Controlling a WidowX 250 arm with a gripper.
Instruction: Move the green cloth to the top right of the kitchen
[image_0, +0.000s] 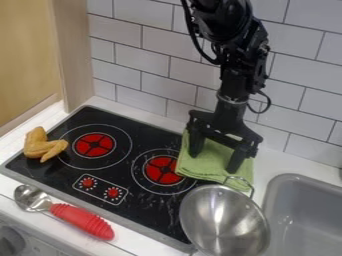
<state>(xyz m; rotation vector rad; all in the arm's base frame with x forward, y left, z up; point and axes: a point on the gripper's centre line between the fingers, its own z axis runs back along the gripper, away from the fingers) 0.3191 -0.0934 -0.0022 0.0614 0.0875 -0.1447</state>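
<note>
At near edge, metal pan (224, 220) is sitting beside sink (300, 225) | behind pan, green cloth (207, 169) is lying across stove's (150, 210) back-right edge and counter (267, 162) | on cloth, gripper (213, 163) is lowered, fingers pinching it | progress: partly there, rightward shift probably remaining

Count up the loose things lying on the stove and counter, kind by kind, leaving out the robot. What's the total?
Cloth, green: 1
Metal pan: 1
Spoon with red handle: 1
Chicken wing: 1
Total: 4
</note>
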